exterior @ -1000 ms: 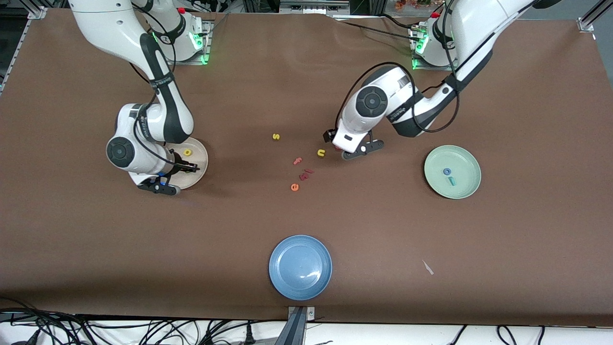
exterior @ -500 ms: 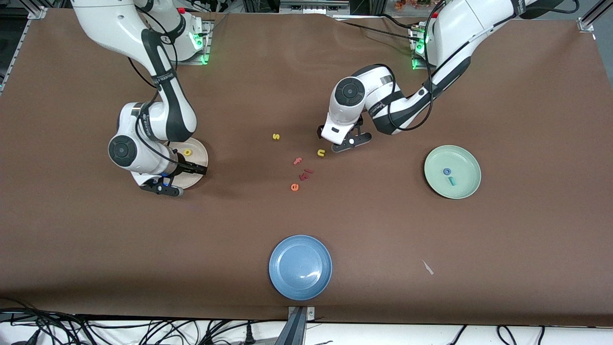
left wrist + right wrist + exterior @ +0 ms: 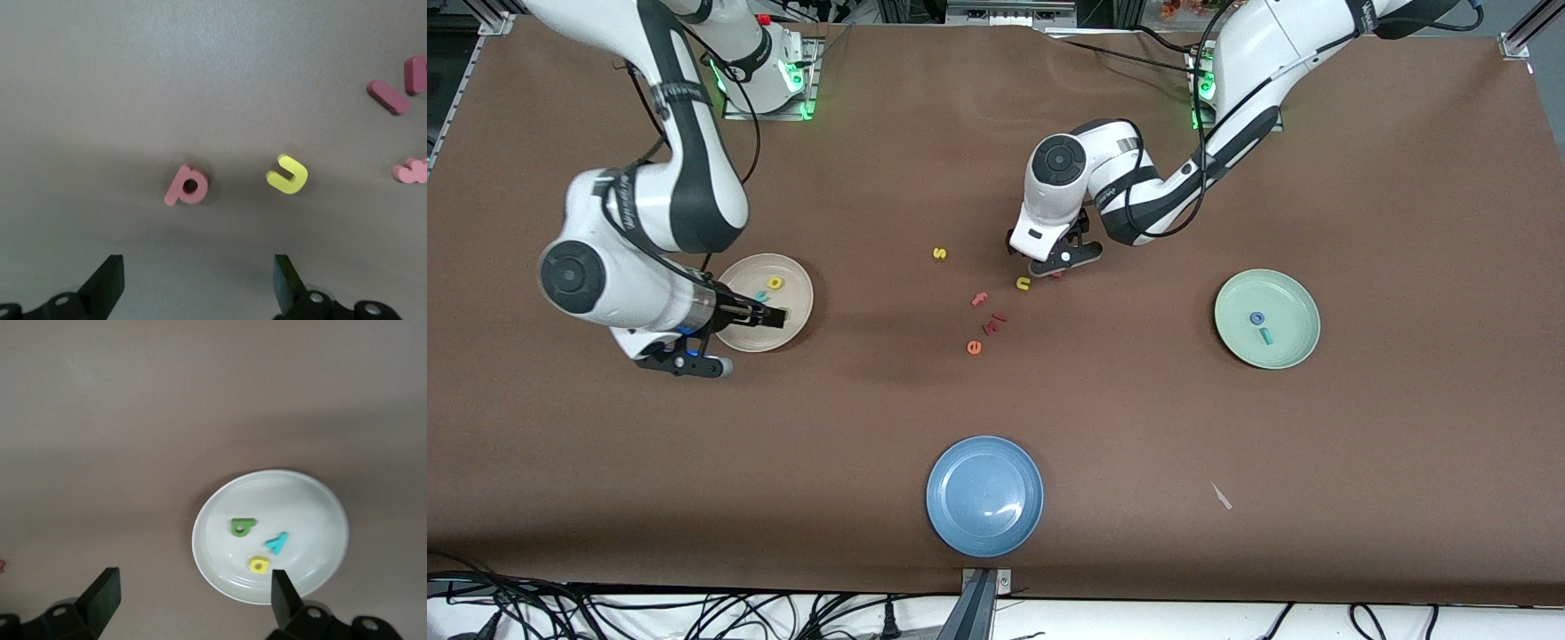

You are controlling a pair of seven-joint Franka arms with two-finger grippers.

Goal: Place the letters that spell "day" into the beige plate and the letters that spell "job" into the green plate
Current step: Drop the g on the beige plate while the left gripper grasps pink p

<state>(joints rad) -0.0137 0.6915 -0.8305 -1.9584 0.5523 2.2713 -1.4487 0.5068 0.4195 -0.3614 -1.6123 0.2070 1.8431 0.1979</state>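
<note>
The beige plate (image 3: 743,271) holds a yellow letter (image 3: 775,283) and a teal y (image 3: 762,295). The right wrist view shows the plate (image 3: 313,493) with a green letter (image 3: 242,527), the teal y (image 3: 276,543) and the yellow letter (image 3: 259,565). My right gripper (image 3: 769,316) (image 3: 193,600) hangs open and empty over the plate's edge. The green plate (image 3: 1294,293) holds a blue o (image 3: 1256,317) and a teal j (image 3: 1265,335). My left gripper (image 3: 1055,263) (image 3: 198,287) is open above a pinkish-red bowl-and-stem letter (image 3: 187,186) (image 3: 1057,275) lying on the table.
A yellow u (image 3: 1023,284) (image 3: 287,175) lies beside the pinkish-red letter. A yellow s (image 3: 939,253), a pink f (image 3: 980,299), red pieces (image 3: 996,322) and an orange e (image 3: 974,347) are scattered mid-table. A blue plate (image 3: 984,495) sits near the front edge.
My right gripper opened and rose away from the beige plate, uncovering the letters in it. My left gripper shifted toward the right arm's end, over the pinkish-red letter.
</note>
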